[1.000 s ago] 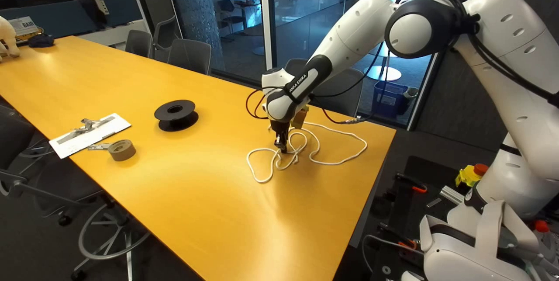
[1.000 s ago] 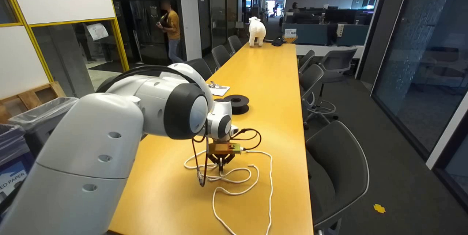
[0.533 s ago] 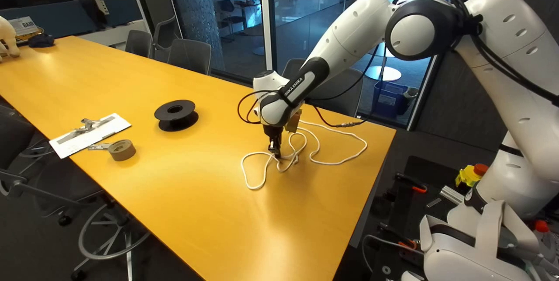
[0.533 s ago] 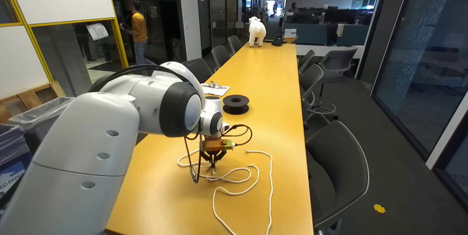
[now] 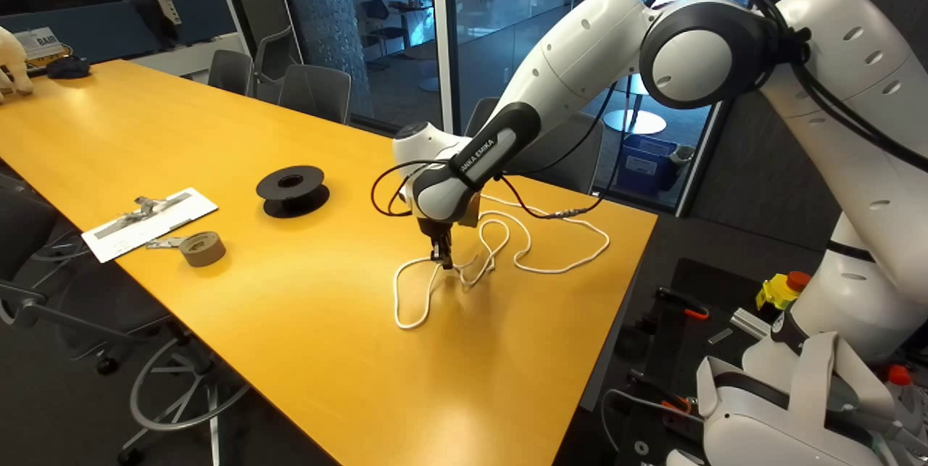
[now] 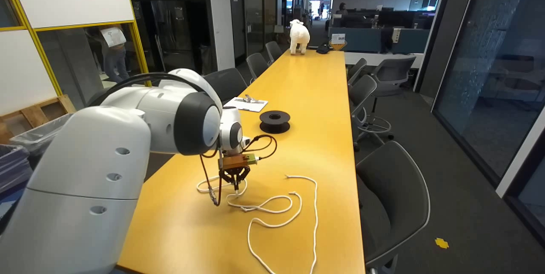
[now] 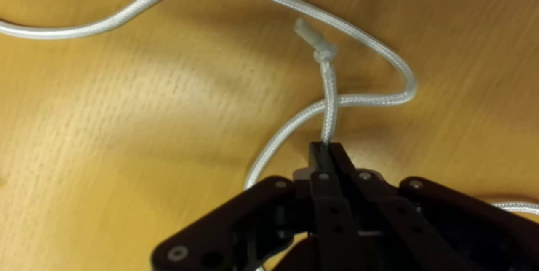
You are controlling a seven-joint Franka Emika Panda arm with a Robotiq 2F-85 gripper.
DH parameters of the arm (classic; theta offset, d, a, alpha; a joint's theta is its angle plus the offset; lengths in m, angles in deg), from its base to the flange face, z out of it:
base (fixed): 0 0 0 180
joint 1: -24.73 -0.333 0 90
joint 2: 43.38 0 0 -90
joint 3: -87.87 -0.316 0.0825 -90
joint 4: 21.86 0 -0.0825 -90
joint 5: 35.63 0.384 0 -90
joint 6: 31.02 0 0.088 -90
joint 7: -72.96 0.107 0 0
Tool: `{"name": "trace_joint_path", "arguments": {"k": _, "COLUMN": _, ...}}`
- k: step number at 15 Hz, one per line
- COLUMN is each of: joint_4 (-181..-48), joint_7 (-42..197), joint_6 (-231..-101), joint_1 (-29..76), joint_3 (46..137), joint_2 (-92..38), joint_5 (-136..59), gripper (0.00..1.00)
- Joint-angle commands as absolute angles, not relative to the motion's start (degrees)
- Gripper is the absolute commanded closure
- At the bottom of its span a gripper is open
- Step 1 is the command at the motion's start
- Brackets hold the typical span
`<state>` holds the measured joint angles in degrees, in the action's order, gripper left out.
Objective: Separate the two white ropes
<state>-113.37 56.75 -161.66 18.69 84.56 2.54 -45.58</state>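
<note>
Nearest of all, the hand had its jaws pressed together on the held white rope, pinching it a little short of a knotted end; that stub ran straight out from the grip, up the wrist view, and crossed a curving stretch of cord that looked to belong to the same rope, though I could not be sure. A wide loop of it lay on the counter just beside the hand, and more of it wound back towards the robot's base in a smaller loop. Beyond that, the loose white rope lay from the hand towards the same base end and towards the glass wall, its long axis running along the counter. The smaller loop came near it; I could make out no crossing, though whether the two touched was too fine to tell. The clean pull, as I judged it, was away from the loose rope, farther down the counter or towards the long edge opposite the glass wall, so that the small loop would trail clear. Farther off, well apart from both, stood the black spool.
</note>
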Motion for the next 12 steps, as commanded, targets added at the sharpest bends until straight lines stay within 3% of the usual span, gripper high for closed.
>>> {"name": "trace_joint_path", "arguments": {"k": 1, "joint_4": -111.7, "joint_7": 59.1, "joint_6": -156.3, "joint_1": 15.7, "joint_3": 84.2, "joint_2": 1.7, "joint_5": -47.3, "gripper": 0.98}}
{"name": "trace_joint_path", "arguments": {"k": 6, "joint_4": -111.8, "joint_7": 66.6, "joint_6": -154.8, "joint_1": 10.0, "joint_3": 85.1, "joint_2": 1.6, "joint_5": -50.5, "gripper": 0.98}}
{"name": "trace_joint_path", "arguments": {"k": 12, "joint_4": -109.5, "joint_7": 60.7, "joint_6": -141.3, "joint_1": 11.4, "joint_3": 79.8, "joint_2": 3.3, "joint_5": -46.3, "gripper": 0.98}}
